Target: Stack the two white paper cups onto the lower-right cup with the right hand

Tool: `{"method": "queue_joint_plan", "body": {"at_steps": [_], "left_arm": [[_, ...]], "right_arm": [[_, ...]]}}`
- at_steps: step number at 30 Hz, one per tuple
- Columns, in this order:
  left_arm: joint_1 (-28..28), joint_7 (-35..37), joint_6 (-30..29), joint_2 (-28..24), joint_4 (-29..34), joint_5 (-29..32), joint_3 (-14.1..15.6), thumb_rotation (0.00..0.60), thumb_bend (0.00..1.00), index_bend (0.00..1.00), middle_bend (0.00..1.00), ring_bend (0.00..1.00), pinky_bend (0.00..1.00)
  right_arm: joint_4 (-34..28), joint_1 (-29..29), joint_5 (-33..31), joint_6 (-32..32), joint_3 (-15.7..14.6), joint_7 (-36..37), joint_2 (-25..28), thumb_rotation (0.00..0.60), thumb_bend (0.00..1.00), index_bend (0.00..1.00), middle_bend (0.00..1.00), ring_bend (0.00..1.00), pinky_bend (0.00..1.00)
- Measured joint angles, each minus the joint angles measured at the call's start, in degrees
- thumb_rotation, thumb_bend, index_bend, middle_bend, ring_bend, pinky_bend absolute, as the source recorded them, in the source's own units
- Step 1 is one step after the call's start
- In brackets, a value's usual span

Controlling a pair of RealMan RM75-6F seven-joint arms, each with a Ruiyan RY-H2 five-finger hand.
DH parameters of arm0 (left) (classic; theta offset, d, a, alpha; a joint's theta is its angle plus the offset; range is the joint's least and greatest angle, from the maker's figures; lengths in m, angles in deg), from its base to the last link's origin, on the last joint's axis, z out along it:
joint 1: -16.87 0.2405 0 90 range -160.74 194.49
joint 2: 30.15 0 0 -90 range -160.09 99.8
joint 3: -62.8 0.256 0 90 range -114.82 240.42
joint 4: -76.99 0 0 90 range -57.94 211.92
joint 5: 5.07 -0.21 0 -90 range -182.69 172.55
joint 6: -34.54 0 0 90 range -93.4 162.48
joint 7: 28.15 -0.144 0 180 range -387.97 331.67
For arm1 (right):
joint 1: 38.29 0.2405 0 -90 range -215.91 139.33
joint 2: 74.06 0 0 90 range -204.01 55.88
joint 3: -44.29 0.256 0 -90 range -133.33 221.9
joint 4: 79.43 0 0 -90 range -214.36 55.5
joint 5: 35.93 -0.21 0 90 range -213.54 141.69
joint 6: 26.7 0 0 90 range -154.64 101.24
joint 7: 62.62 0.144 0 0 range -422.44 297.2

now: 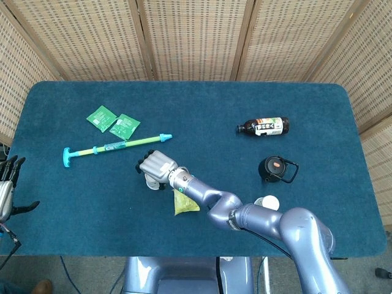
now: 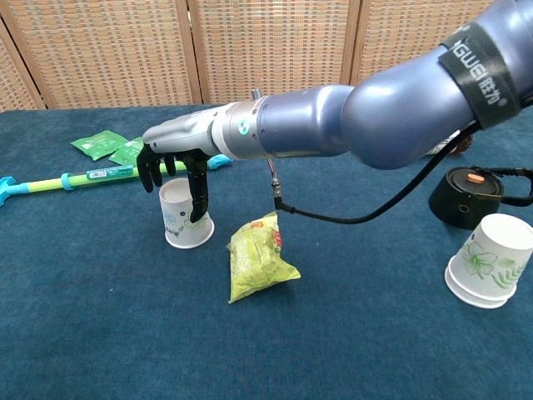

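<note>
A white paper cup (image 2: 185, 218) with a floral print stands upside down left of the table's middle. My right hand (image 2: 176, 160) hangs just over its top; the fingers (image 2: 151, 173) drop past its left side and the thumb (image 2: 199, 197) runs down its right side, spread and not closed on it. In the head view the right hand (image 1: 157, 165) covers most of this cup (image 1: 151, 182). The lower-right cup (image 2: 490, 260) is a nested pair, upside down and tilted, also visible as the lower-right cup (image 1: 268, 202) beside my forearm. My left hand (image 1: 7, 188) stays over the table's left edge, fingers apart and holding nothing.
A yellow-green snack bag (image 2: 260, 258) lies just right of the left cup. A green toy pump (image 1: 116, 146) and two green sachets (image 1: 113, 120) lie behind it. A dark bottle (image 1: 263, 127) and a black lid (image 2: 470, 196) sit on the blue table (image 1: 73, 196) at the right.
</note>
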Motion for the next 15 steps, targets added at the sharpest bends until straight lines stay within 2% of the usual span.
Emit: {"method": "queue_joint_plan", "body": {"at_steps": [6,11,15], "left_arm": [[-0.11,-0.13,0.15,0.09,-0.12,0.13,0.05,0.6,0.0,0.0,0.0,0.0,0.0],[-0.16,-0.59,0.1,0.25,-0.07,0.28,0.08,0.6,0.0,0.0,0.0,0.0,0.0],[-0.12,-0.72,-0.12,0.29,0.03,0.2,0.17,0.6,0.0,0.0,0.0,0.0,0.0]], "right_arm": [[2.2,-0.19,0.32,1.91,-0.87,-0.08,-1.54,0.6,0.24,0.55,0.55,0.47,0.47],[2.0,-0.76,1.24,3.86,-0.81,1.59,-1.56,0.6,0.29,0.56,0.56,0.48,0.49],[-0.72,-1.39,1.68,5.18,-0.29,2.06,1.02,0.6,0.31,0.56,0.56,0.48,0.49]]}}
